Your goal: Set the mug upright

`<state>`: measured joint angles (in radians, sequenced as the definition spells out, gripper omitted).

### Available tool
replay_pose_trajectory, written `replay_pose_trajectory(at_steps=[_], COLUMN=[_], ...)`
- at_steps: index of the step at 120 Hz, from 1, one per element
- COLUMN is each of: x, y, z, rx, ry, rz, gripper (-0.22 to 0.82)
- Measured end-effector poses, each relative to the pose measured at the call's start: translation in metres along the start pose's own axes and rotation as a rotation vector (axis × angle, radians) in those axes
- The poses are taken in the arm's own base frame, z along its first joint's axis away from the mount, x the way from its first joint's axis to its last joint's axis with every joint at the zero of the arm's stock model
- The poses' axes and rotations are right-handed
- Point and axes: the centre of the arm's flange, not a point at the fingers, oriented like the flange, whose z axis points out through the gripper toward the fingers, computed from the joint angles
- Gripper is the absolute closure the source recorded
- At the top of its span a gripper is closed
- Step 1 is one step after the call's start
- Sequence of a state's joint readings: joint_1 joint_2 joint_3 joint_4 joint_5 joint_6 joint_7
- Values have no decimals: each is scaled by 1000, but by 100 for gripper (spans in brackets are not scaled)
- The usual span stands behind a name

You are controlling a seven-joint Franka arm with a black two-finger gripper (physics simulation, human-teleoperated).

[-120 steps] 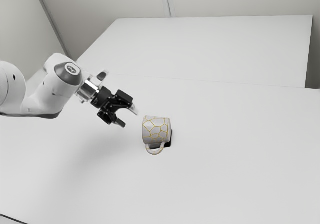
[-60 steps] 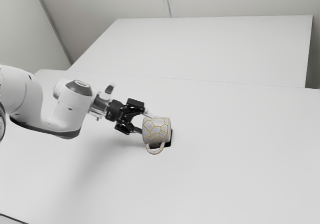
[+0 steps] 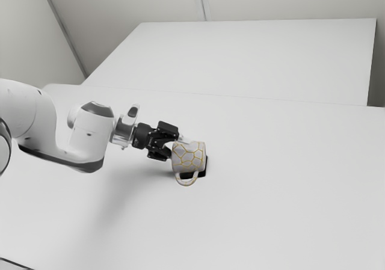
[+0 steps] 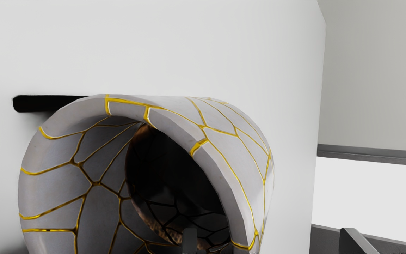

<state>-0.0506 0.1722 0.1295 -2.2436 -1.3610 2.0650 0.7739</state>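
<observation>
The broad white table (image 3: 271, 162) stretches beneath everything on my exterior view. Over it, the white, grey-trimmed robot arm (image 3: 90, 139) reaches in from that view's left, and at its end I have the black two-finger gripper (image 3: 183, 150), right at the mouth of the mug. The pale grey ceramic mug (image 3: 188, 157), veined with gold lines, lies on its side on the table, its open mouth facing the gripper and its base pointing to the exterior view's right. A flat black piece (image 3: 203, 167) shows past the mug's base end and behind its curved handle (image 3: 186, 182), which points toward the bottom of that view. Smallest are the fingertips: my wrist view has them well apart, one (image 4: 189, 241) in front of the mug's dark hollow, the other (image 4: 351, 243) out beyond its outer wall, with the rim between them and a gap on the outer side.
</observation>
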Motion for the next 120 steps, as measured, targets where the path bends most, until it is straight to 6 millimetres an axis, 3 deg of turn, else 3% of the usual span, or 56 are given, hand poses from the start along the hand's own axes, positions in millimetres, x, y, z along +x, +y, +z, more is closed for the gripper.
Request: replay_pose_trajectory(at_steps=[50,68,97,120], x=[-7,-7,-5,4], y=[-5,-2,46,70], z=[2,1,-21,-43], rx=[-30,-29,-8,307], ry=[10,14,48,-89], rz=[67,97,229,457], gripper=[65,73,78,79])
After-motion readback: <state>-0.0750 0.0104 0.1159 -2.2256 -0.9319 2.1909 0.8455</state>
